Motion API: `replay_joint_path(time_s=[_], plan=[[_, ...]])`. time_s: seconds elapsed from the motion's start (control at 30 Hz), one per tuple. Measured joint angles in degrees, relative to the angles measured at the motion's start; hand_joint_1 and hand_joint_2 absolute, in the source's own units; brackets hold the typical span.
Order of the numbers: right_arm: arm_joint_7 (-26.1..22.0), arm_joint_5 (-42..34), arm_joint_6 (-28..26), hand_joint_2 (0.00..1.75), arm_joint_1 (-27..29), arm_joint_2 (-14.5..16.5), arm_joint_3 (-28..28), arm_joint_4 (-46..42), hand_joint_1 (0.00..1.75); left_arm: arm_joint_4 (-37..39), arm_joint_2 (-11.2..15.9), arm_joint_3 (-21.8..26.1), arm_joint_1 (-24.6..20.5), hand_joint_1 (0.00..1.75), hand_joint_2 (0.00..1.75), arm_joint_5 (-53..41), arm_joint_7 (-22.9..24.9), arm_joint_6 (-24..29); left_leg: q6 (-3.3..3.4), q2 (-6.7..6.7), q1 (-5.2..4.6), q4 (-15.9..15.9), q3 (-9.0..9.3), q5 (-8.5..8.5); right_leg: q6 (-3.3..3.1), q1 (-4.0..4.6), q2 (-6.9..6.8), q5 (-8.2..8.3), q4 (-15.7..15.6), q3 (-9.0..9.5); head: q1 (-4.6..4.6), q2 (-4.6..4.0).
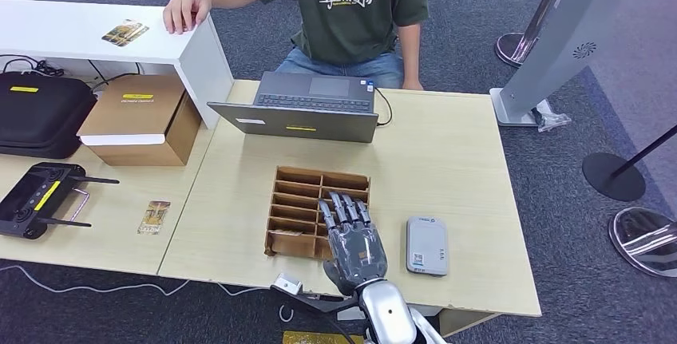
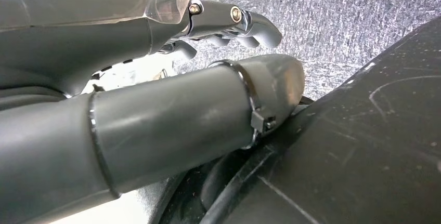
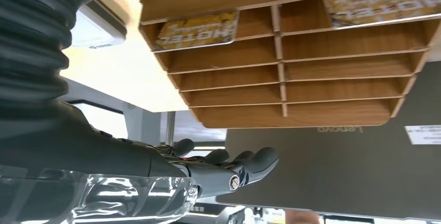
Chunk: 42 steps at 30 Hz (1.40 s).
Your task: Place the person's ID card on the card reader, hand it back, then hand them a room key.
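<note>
My right hand hovers over the near right part of a wooden slotted rack, fingers stretched forward and apart, holding nothing. In the right wrist view its fingers reach out in front of the rack, where two yellow key cards marked MOTEL lie in the slots. The grey card reader lies just right of this hand. A yellow card rests on the white counter beside the person's hand. My left hand hangs over the carpet, fingers loosely bent, with nothing in it.
A person in a green shirt sits behind an open laptop at the table's far edge. A cardboard box, a black case, a controller and another card lie to the left. Stanchion bases stand on the right.
</note>
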Motion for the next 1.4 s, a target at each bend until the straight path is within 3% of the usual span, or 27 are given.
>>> replay_joint_path(time_s=[0.3, 0.8, 1.4], plan=[[1.13, -1.25, -0.32, 1.75, -4.26, 2.57, 1.92, 5.82, 0.00, 0.00, -0.23, 0.00, 0.20, 0.00, 0.00, -0.58, 0.79, 1.28, 0.00, 0.00, 0.00, 0.00, 0.01, 0.00, 0.00, 0.00, 0.01, 0.00, 0.01, 0.00, 0.00, 0.00], [4.24, -2.18, 0.89, 1.75, -7.24, 3.70, 3.19, 11.03, 0.00, 0.00, -0.69, 0.59, 0.47, 0.00, 0.00, -0.26, 2.34, 2.33, 0.00, 0.00, 0.00, 0.00, 0.01, 0.00, 0.00, 0.00, 0.01, 0.00, 0.01, 0.00, 0.01, 0.00], [10.98, 3.02, 6.43, 1.75, -2.60, 1.24, 2.81, 1.75, 0.00, 0.00, -0.91, 2.17, 1.02, 0.00, 0.00, -0.30, 2.56, 4.05, 0.00, 0.01, 0.00, 0.00, 0.01, 0.00, 0.00, 0.00, 0.02, 0.00, 0.00, -0.03, 0.00, 0.00]])
